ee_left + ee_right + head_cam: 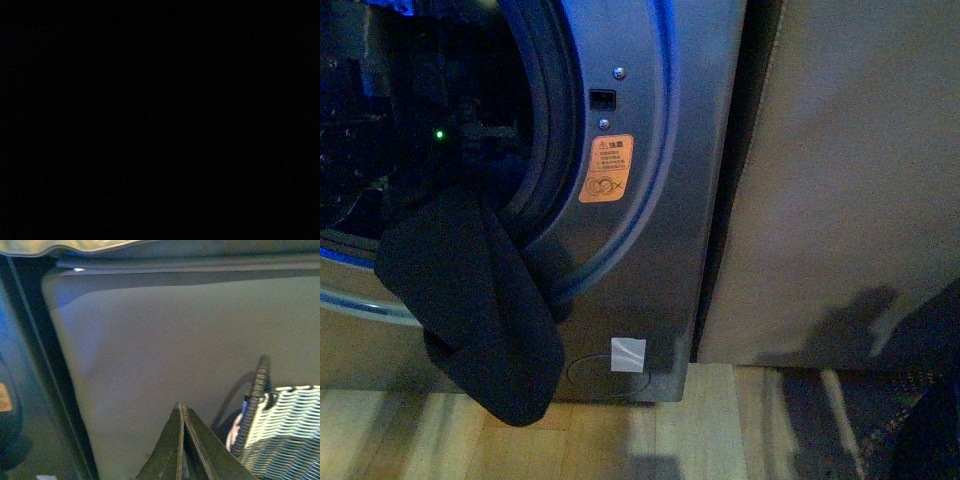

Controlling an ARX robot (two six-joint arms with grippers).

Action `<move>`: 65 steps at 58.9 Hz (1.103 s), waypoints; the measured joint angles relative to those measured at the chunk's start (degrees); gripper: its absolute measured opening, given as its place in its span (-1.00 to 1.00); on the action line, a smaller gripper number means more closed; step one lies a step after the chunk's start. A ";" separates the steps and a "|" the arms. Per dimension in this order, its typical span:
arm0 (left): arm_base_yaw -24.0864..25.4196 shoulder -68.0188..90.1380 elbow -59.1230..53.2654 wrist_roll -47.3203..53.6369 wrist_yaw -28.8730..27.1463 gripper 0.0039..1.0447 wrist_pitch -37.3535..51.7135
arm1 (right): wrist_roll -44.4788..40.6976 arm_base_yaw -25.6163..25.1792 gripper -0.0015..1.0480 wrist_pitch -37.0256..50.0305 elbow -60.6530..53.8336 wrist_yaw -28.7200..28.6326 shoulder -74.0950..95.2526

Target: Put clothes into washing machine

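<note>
Presently catalogued:

Item 1: limp, dark navy knit garment. Position: draped over the lower lip of the port, one part lying back into the opening, the larger fold hanging down the front panel, its tip near the floor but apart from it.

Item 2: silver-grey metallic front-loading washing machine, round port with black rubber seal, orange warning sticker beside the seal. Interior dark; a small green light shows within.

Item 3: plain flat grey panel, to the right of the machine.

Item 4: pale wooden floor.

Item 5: white woven wicker basket, near the right gripper.

Right gripper: fingertips pressed together, nothing between them; aimed at the grey panel, well apart from the garment.

Left gripper: wrist view dark; jaws cannot be told. Dark shapes inside the port may be the left arm; uncertain.

Handling note (judgement): garment partly loaded. The hanging fold should be gripped at its bulk, lifted clear above the rubber seal, and carried deep inward before release, so its weight does not drag it out over the lip.
</note>
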 joint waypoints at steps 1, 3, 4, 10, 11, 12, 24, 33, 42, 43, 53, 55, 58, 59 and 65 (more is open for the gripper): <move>-0.02 0.39 0.87 -0.02 -0.26 -0.63 -0.39 | -0.02 -0.09 -0.95 -0.04 -0.26 -0.09 -0.28; -0.13 1.07 2.69 -0.04 -0.70 -0.63 -1.29 | -0.02 -0.15 -0.95 -0.13 -0.90 -0.28 -0.98; -0.17 1.42 3.65 -0.04 -0.90 -0.63 -1.73 | -0.02 -0.15 -0.95 -0.17 -1.14 -0.37 -1.25; -0.28 2.80 7.76 -0.20 -2.27 -0.63 -3.54 | -0.02 -0.20 -0.95 -0.57 -2.03 -0.39 -2.60; -0.28 2.89 8.11 -0.22 -2.60 -0.63 -3.67 | -0.02 -0.22 -0.95 -0.59 -2.10 -0.39 -2.73; -0.33 3.17 8.83 -0.28 -2.89 -0.63 -4.00 | -0.02 -0.22 -0.95 -0.63 -2.16 -0.39 -2.84; -0.22 3.56 12.41 -2.47 -1.49 -0.10 -6.86 | -0.02 -0.28 -0.95 -8.37 -3.34 -0.42 -11.45; -0.15 2.25 10.56 -3.06 0.07 0.34 -5.81 | -0.02 -0.31 -0.95 -8.37 -3.72 -0.42 -12.15; -0.17 -4.42 -0.33 -2.05 4.61 0.91 -0.55 | -0.02 -0.31 -0.95 -8.37 -6.16 -0.39 -14.34; -0.17 -4.87 -1.05 -2.12 4.85 0.91 -0.07 | -0.02 -0.31 -0.95 -8.37 -6.16 -0.39 -14.34; 0.33 -11.19 -11.85 -1.90 8.13 0.88 4.55 | -0.02 -0.31 -0.95 -8.35 -6.16 -0.39 -14.45; 0.52 -12.31 -13.94 -1.70 8.90 0.88 5.14 | -0.02 -0.31 -0.95 -8.35 -6.16 -0.39 -14.45; 0.94 -14.23 -17.59 -1.44 10.12 0.88 6.49 | -0.02 -0.31 -0.95 -8.35 -6.16 -0.42 -14.45; 1.05 -14.60 -18.36 -1.44 10.38 0.88 6.82 | -0.02 -0.31 -0.95 -8.35 -6.16 -0.42 -14.45; 1.86 -19.23 -25.83 -1.42 12.11 0.88 8.87 | -0.02 -0.31 -0.95 -8.35 -6.16 -0.39 -14.45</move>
